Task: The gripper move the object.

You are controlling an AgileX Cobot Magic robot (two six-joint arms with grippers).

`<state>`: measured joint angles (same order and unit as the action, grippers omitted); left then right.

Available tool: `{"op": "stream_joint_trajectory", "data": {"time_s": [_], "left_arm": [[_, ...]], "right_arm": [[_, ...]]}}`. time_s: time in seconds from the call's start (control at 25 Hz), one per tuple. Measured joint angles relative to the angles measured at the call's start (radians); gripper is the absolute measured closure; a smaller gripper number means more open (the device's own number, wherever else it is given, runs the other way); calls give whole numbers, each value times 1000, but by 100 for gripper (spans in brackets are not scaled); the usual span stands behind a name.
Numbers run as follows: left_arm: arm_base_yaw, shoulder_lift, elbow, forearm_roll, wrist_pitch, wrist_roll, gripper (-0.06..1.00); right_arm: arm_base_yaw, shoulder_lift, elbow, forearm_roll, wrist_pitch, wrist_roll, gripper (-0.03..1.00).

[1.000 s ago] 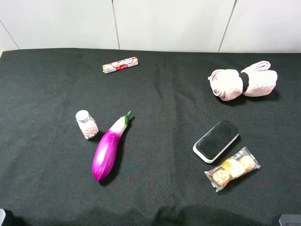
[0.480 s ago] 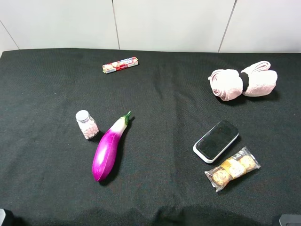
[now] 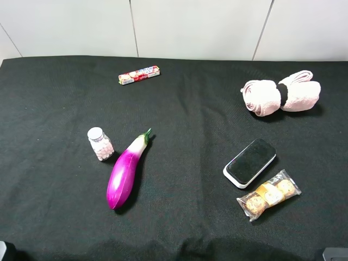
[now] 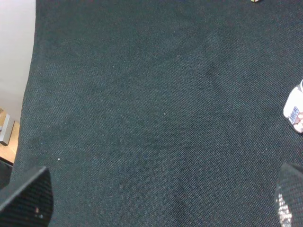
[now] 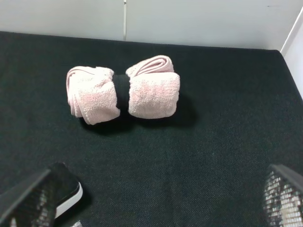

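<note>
Your left gripper [image 4: 163, 201] stands with jaws wide apart and nothing between them over bare black cloth [image 4: 142, 94]; the bottle [image 3: 100, 143] sits upright beyond its right finger, just beside the eggplant [image 3: 126, 171]. Your right gripper [image 5: 156, 198] is also spread wide and empty, with the pink towel roll [image 5: 124, 89] ahead of its jaws.

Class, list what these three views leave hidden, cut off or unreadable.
- Bottle: cut by the left wrist view's edge.
- Candy roll: print too small in the high view.
- Phone: largely behind a right gripper finger.
- Arms: outside the high view.
</note>
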<state>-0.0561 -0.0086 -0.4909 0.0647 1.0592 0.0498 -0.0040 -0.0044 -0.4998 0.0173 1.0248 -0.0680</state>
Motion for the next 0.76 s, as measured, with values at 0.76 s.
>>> {"op": "stream_joint_trajectory", "data": {"time_s": [0.76], "left_arm": [[0, 0, 0, 0, 0, 0, -5]], "right_arm": [[0, 0, 0, 2, 0, 0, 31]]}}
